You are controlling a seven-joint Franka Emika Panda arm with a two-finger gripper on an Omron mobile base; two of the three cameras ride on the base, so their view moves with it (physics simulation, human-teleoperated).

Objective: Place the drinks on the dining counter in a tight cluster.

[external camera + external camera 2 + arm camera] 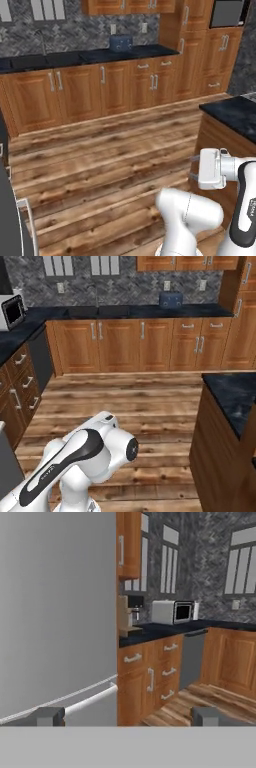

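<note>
The drinks are out of view. My gripper hangs over the wooden floor, pointing left, at the end of the white arm. In the hand view the gripper is open wide, with nothing between its fingertips. It faces a grey fridge and a corner of cabinets. To my right stands a black white-veined marble top on a wood-panelled base. I cannot tell whether this is the dining counter; no bottles show on the part I see.
A tall grey fridge stands close ahead of the hand. Beside it are drawers, a microwave and a dishwasher. A blue toaster sits on the far wall counter. Open wood floor lies between.
</note>
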